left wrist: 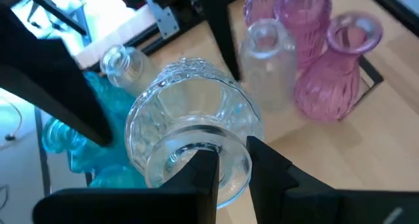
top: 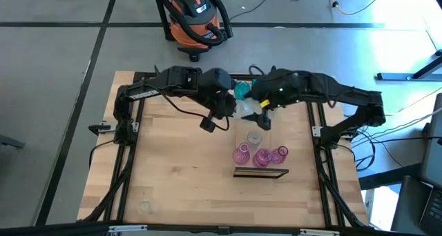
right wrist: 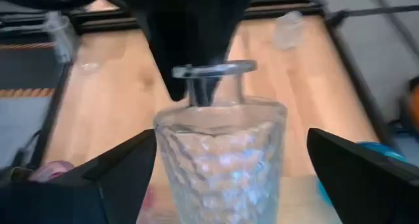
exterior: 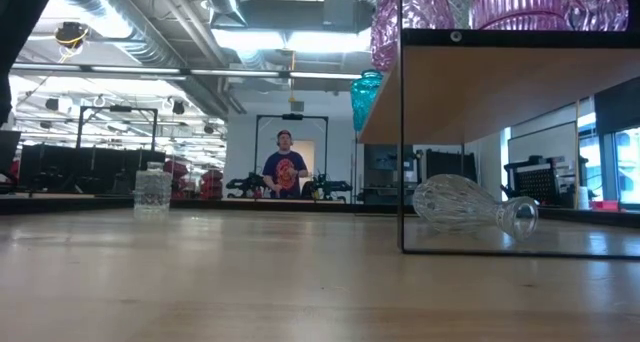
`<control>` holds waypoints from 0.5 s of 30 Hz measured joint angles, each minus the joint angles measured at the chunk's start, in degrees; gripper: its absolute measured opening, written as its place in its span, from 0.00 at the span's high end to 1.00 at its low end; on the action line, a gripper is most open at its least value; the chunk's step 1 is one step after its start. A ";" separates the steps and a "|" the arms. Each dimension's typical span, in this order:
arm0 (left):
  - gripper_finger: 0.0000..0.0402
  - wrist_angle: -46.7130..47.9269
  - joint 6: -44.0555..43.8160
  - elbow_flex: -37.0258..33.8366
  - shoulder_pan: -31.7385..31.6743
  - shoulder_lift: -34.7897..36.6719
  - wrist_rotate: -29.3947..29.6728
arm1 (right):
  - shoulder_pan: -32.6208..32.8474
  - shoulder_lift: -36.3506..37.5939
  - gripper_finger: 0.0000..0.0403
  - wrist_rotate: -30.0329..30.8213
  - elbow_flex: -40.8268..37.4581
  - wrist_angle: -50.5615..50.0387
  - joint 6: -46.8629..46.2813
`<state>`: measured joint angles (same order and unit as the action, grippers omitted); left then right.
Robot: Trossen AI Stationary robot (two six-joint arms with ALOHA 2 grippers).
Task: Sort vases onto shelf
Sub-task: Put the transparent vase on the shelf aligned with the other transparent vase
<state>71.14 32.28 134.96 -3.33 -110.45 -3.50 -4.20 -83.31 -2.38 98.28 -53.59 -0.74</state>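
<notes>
Near, pink vases (top: 260, 155) crowd the shelf (top: 260, 172). Farther back, the left end effector (left wrist: 230, 164) pinches a clear vase (left wrist: 190, 135) by its rim; the right end effector (right wrist: 229, 185) stands apart around it. That rim grip may slip, dropping glass onto the tabletop (top: 179, 174).

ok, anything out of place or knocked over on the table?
Yes: one clear vase lies on its side under the shelf, neck toward the table edge, while the pink vases stand upright. Another clear vase hangs in the air, left gripper pinching its rim, right gripper open around its body.
</notes>
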 joint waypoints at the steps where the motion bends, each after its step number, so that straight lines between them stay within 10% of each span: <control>1: 0.88 -0.19 0.05 0.00 0.18 0.00 -0.07 | -0.20 -0.32 0.07 -1.53 0.00 -0.05 0.03; 15: 0.88 -3.07 3.25 0.00 1.21 0.28 0.90 | -0.42 -4.69 0.12 -7.76 -0.02 1.04 1.24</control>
<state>68.07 35.52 134.96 -2.12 -110.17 -2.60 -4.62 -88.00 -10.13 98.26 -52.56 0.50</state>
